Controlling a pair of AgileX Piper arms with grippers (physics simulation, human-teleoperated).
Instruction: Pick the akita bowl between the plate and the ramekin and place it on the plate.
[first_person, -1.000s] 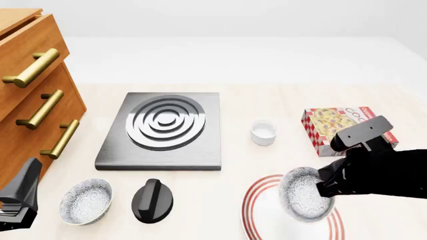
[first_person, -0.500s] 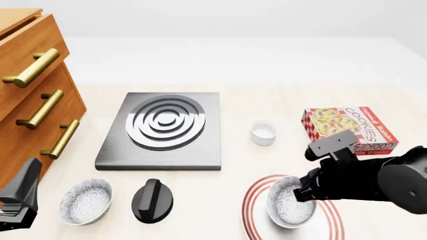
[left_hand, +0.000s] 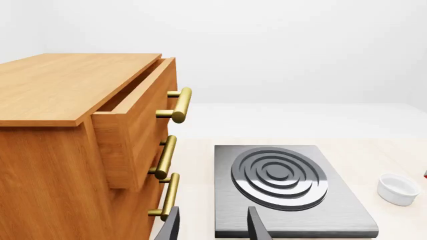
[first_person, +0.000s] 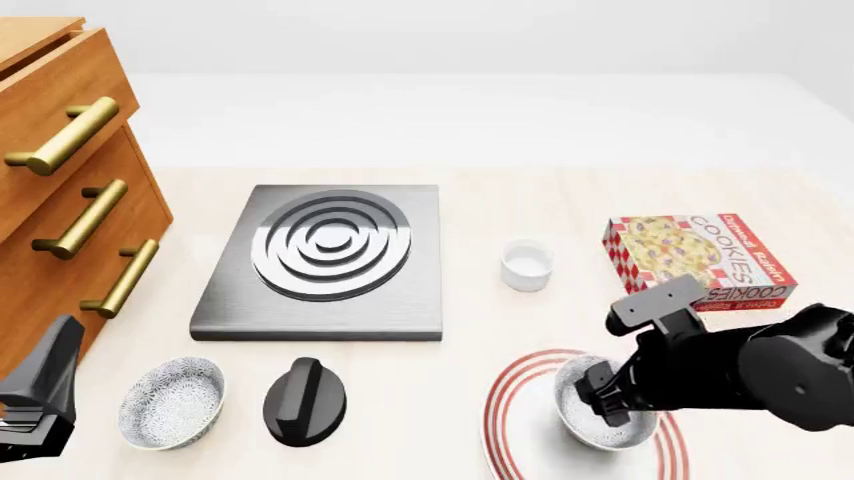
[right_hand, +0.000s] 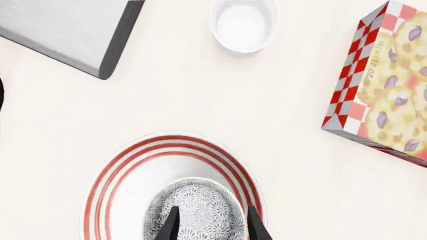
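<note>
The speckled akita bowl (first_person: 575, 396) (right_hand: 193, 210) sits upright on the red-ringed plate (first_person: 514, 420) (right_hand: 133, 170), at the front right of the table. My right gripper (first_person: 607, 402) (right_hand: 212, 226) hovers right over it. Its fingers are spread wide: one is over the bowl's inside, the other at its rim. It is open. The white ramekin (first_person: 527, 265) (right_hand: 245, 24) (left_hand: 398, 188) stands behind the plate. My left gripper (first_person: 38, 400) (left_hand: 212, 227) hangs open at the front left, holding nothing.
A second speckled bowl (first_person: 171, 402) and a black knobbed object (first_person: 304, 400) lie at the front left. A grey burner slab (first_person: 327, 255) sits mid-table. A cookie box (first_person: 701, 258) lies at the right, and a wooden drawer cabinet (first_person: 67, 180) stands at the left.
My right gripper carried the tilted bowl down onto the plate. The bowl now rests upright and the fingers stand apart. The left arm has not moved.
</note>
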